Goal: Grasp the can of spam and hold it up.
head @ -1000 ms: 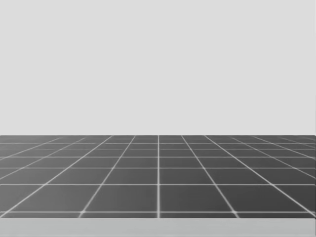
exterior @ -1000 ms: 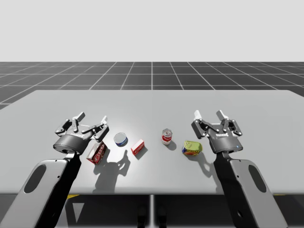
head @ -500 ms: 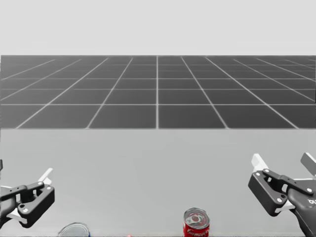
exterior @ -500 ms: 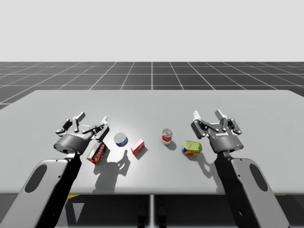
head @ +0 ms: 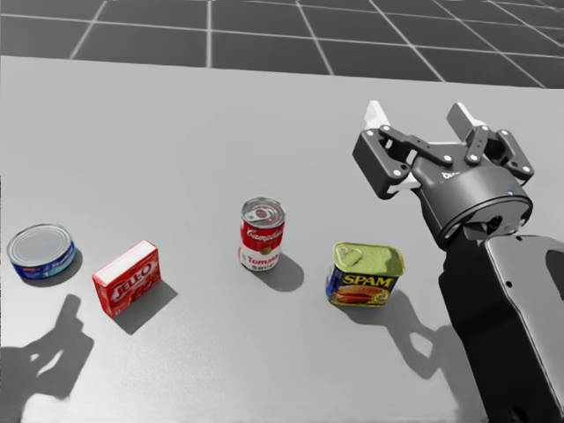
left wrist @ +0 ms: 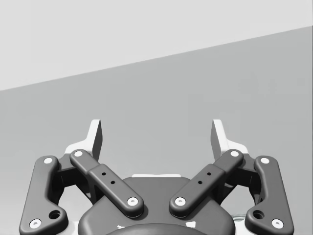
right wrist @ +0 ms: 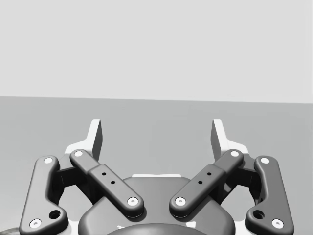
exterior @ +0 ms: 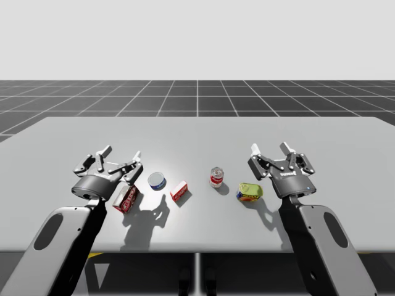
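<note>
My right arm comes in from the near edge of the table (exterior: pixel 197 129) on the right. Its dark forearm slopes up and forward, and the wrist sits over the near half of the tabletop. My right gripper (head: pixel 420 115) points away from me toward the far side, its two fingers spread wide with nothing between them. In the right wrist view, bare tabletop lies ahead of them. The rectangular blue and yellow can (head: pixel 364 274) stands on the table just beside that wrist, on its inner side and nearer to me than the fingertips. It is apart from the gripper, with its yellow-green lid facing up, and the arm's shadow falls on the table next to it. Toward the middle, near this can, a round red and white can (head: pixel 262 233) stands upright. A small red box (head: pixel 127 278) and a flat blue round can (head: pixel 40 250) lie further to the left. My left arm rises from the near edge at the left in much the same pose. My left gripper (exterior: pixel 120 154) aims at the far side and a little inward, fingers wide apart and empty. A larger red box (exterior: pixel 125 198) lies right by the left wrist, partly hidden by it, and I cannot tell whether they touch.
</note>
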